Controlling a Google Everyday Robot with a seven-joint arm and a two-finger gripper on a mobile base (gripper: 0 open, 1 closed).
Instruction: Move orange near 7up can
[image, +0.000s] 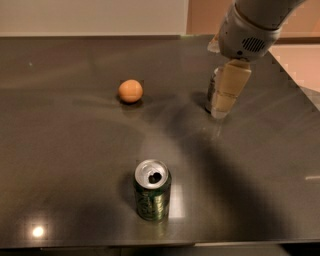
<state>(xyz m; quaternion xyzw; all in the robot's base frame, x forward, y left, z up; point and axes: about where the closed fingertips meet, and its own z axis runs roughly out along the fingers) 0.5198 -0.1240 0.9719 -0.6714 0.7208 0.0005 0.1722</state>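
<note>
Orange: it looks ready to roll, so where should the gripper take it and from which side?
Take the orange across its widest middle, coming straight down from above. It is a smooth ball alone on the table, so a sideways push would likely roll it. The gripper hangs by the pale can, to the picture's right.

The table (75, 150) is seen as a dark, smooth, glossy top, and lamp glints and soft reflections are carried on it. The orange (130, 91), at 11 o'clock from the green can (152, 192), is shown with a smooth, slightly dull skin. The green can is made of shiny printed metal and is topped by a bright silver lid. The gripper (220, 110), at 2 o'clock on the table, is clad in pale cream matt material beneath a smooth grey housing (245, 35) that looks like plastic. Only a metallic sliver of the 7up can (211, 95) is seen behind it.
</note>
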